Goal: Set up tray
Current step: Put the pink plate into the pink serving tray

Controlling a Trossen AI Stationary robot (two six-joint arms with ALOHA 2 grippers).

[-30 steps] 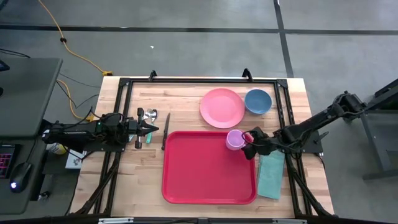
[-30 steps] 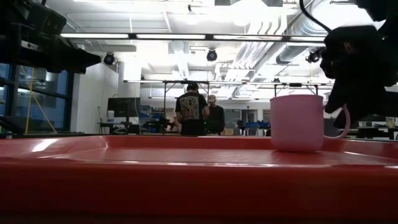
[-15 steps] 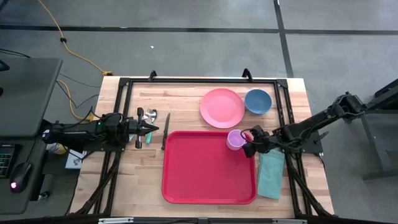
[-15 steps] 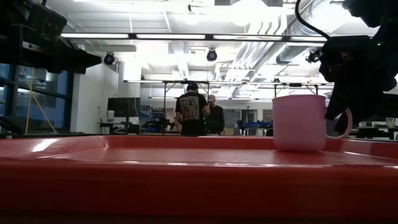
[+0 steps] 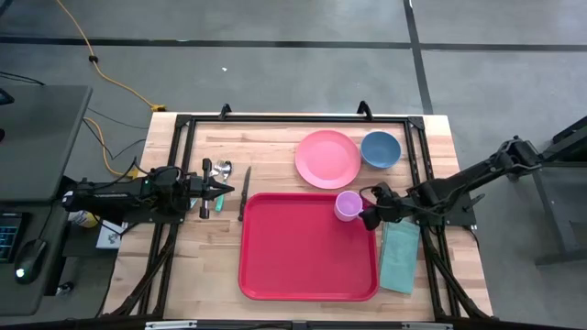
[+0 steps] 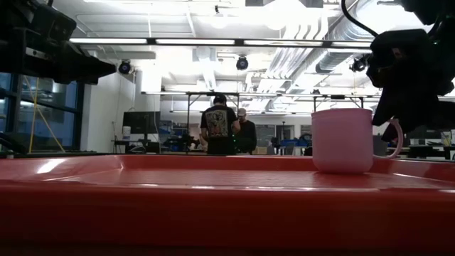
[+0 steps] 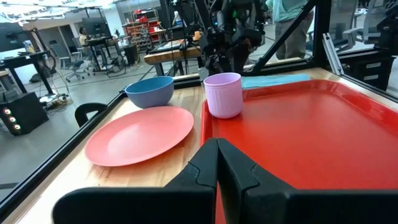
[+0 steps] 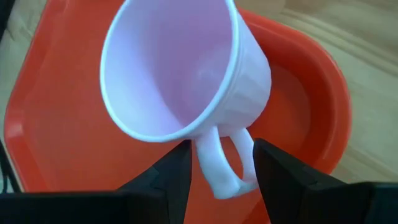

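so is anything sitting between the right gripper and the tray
Nothing separate does. The right gripper is already over the tray at its far right corner, its fingers open on either side of the handle of the pink cup, which stands on the tray.

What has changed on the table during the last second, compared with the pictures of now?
Only the right hand moved: it shifted very slightly, staying at the cup's handle. In the right wrist view its open fingers stand on either side of the cup's handle; contact cannot be told. The cup stands upright at the same far right corner of the tray. The left hand, plate, bowl and cloth stayed as they were.
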